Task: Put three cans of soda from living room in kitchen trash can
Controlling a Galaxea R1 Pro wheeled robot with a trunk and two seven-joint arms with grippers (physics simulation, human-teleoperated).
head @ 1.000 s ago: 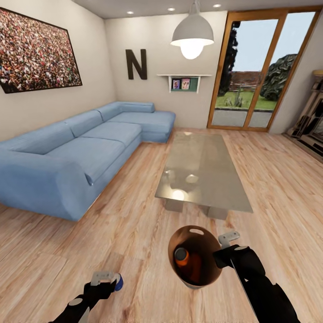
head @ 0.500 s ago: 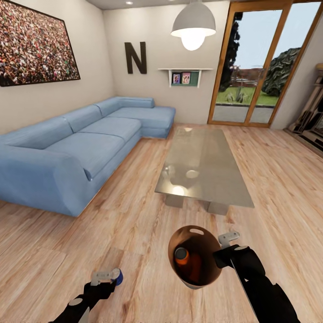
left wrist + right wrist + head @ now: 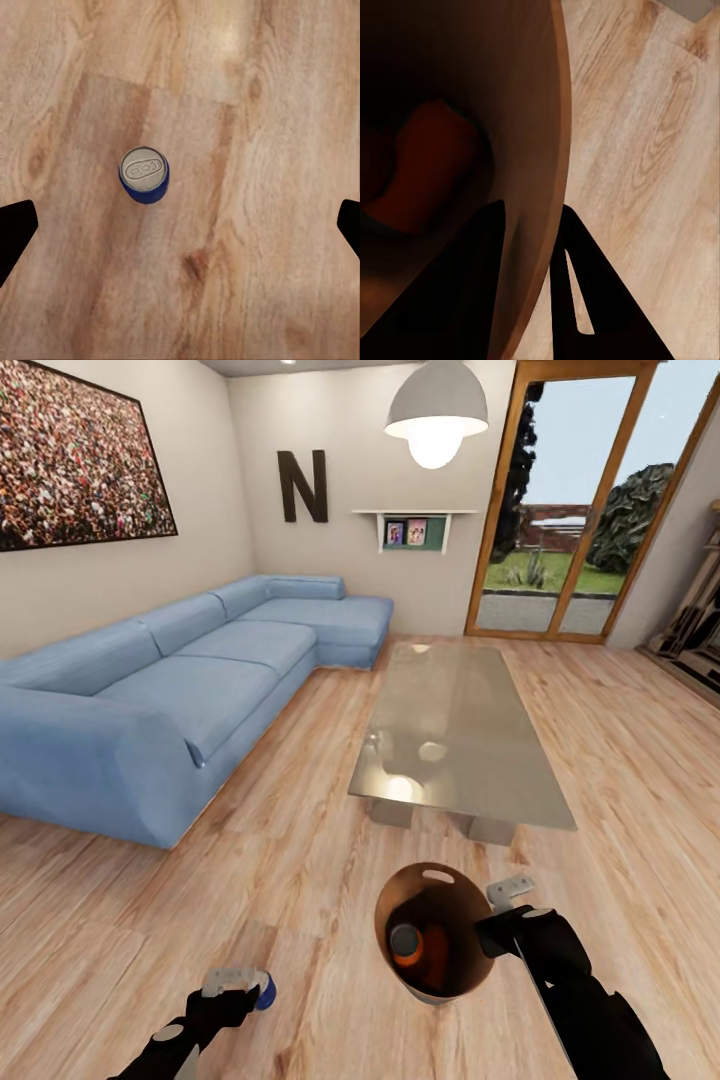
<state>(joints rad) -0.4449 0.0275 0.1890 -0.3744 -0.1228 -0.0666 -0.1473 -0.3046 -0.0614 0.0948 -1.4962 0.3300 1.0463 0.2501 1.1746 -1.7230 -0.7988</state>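
The tash can [image 3: 432, 932], pale outside and copper-brown inside, hangs over the wood floor with my right gripper [image 3: 492, 926] shut on its rim. In the right wrist view the bin's wall [image 3: 536, 150] runs between the two dark fingers [image 3: 577, 285]. An orange can of soda [image 3: 406, 944] lies inside; it is a dim orange shape [image 3: 427, 169] in the right wrist view. A dark blue can of soda [image 3: 145, 175] stands upright on the floor beneath my open left gripper [image 3: 180, 225]. In the head view this blue can [image 3: 264, 991] shows just right of the left gripper [image 3: 234, 982].
A low glass table [image 3: 455, 740] stands ahead, a long blue corner sofa [image 3: 170, 700] to the left. Wood-framed glass doors [image 3: 580, 510] are at the back right, shelving [image 3: 700, 620] along the right wall. Open plank floor [image 3: 250, 880] lies between me and the sofa.
The whole view has shifted a little, so the camera moved. The orange can has slipped lower inside the bin. Both arms keep the same pose.
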